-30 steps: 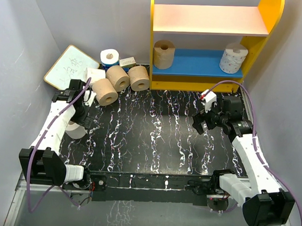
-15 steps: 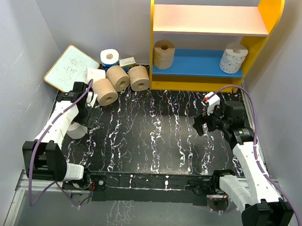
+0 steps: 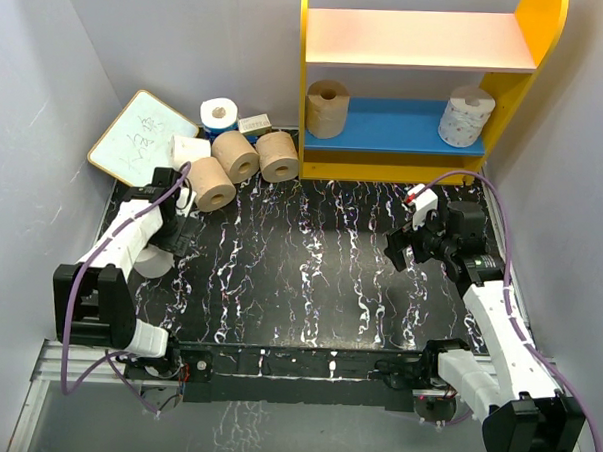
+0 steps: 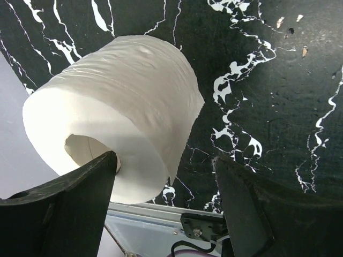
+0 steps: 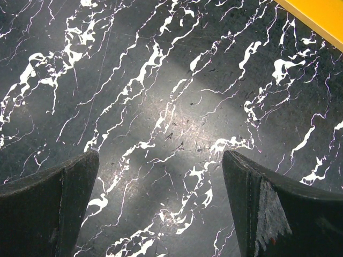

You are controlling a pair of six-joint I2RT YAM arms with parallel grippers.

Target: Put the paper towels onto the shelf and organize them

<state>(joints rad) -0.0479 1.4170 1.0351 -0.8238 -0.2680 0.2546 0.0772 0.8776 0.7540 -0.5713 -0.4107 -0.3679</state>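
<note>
Left tool (image 4: 165,159) is narrowing around white roll (image 4: 123,85), still open, not gripping; right tool (image 5: 159,160) is hanging wide open.

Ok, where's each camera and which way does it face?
Top external: above and behind, looks down on left arm, right arm, black marbled table, yellow-framed shelf beyond.
Left wrist: faces down; left gripper's fingers flank a white paper roll.
Right wrist: faces down; right gripper over table, shelf corner.
Shared: top external shows that roll.
</note>
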